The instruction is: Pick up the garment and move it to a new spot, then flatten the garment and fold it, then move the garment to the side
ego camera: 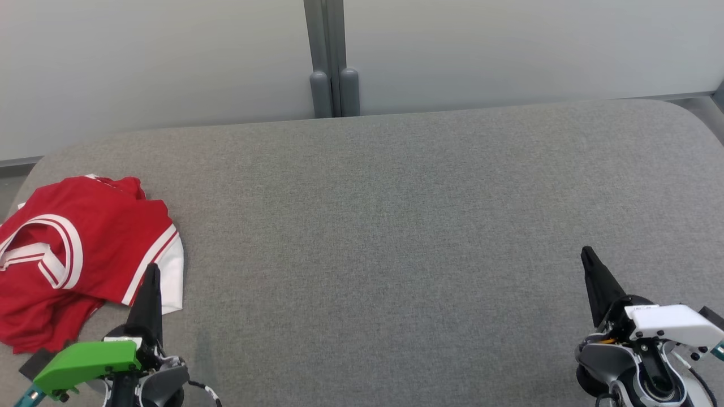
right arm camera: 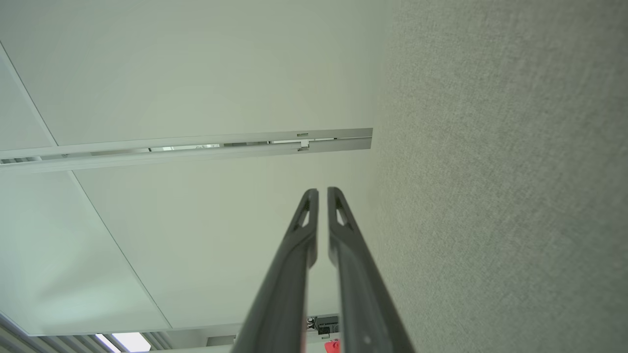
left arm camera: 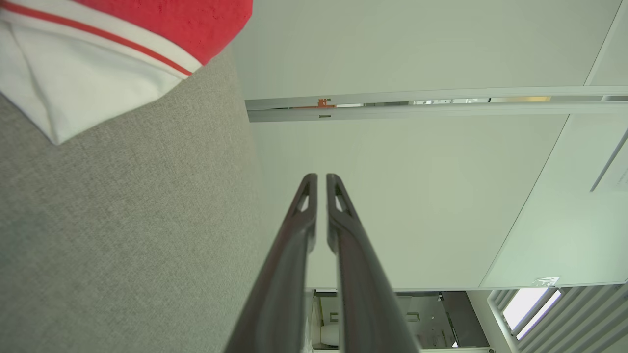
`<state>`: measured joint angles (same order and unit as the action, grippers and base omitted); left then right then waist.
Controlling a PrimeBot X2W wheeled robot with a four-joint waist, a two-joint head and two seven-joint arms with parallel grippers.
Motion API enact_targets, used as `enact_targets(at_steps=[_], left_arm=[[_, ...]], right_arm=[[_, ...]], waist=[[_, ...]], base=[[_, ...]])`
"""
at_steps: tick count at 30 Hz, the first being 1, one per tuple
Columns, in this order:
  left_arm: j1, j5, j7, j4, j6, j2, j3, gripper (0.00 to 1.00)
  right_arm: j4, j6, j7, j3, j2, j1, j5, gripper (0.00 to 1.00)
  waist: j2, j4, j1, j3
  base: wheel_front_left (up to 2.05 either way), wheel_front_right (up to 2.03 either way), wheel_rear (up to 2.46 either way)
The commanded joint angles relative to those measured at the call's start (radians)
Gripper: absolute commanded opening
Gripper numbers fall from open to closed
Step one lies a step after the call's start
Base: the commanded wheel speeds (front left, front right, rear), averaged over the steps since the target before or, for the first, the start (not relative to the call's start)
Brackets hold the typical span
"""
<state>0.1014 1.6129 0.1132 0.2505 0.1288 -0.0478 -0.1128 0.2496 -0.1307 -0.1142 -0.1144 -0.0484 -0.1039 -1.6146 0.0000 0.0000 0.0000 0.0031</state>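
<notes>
**A:** Start with the big things; what have we got?

**B:** A grey padded surface (ego camera: 396,226) spanning the head view, rounded at its far corners; pale wall panels (ego camera: 169,56) stand just behind its far edge, so reaching far in that direction risks a bump.

**A:** And the garment?

**B:** The red garment (ego camera: 68,254) with white stripes lies bunched at the far left, close to that edge and running out of the picture there; it looks rumpled rather than squared, so I'd judge the first pick is not yet made.

**A:** Room to move it?

**B:** Plenty; the whole middle and right of the surface lie bare, a natural new spot for spreading it flat.

**A:** The arms?

**B:** The left gripper (ego camera: 151,277) is held well above the surface, over by the garment's white hem, probably because it is the nearer arm; its fingers are pressed together on nothing; the right gripper (ego camera: 589,260) waits well apart at the lower right, likewise pressed together and empty; both would need to spread before pinching cloth.
</notes>
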Motion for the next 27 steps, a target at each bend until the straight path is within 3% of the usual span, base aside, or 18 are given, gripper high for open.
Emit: enact_targets(at_steps=[1,12,27], left_arm=[[-0.006,0.000,0.000,0.008,0.000,0.002,0.001,1.00],[-0.032,-0.051,-0.044,-0.001,0.000,0.005,0.018,1.00],[-0.027,-0.337,-0.111,-0.068,-0.017,0.003,0.028,1.00]], right_arm=[[0.007,0.000,0.000,0.000,0.002,0.005,0.000,1.00],[0.000,0.000,0.044,0.021,0.007,0.037,0.041,1.00],[-0.068,0.000,0.111,0.037,0.005,0.052,0.278,1.00]], waist=[[0.0000,0.000,0.0000,0.000],[0.0000,0.000,0.0000,0.001],[0.0000,-0.003,0.0000,0.002]], base=[[0.00,0.00,0.00],[0.00,0.00,0.00],[0.00,0.00,0.00]])
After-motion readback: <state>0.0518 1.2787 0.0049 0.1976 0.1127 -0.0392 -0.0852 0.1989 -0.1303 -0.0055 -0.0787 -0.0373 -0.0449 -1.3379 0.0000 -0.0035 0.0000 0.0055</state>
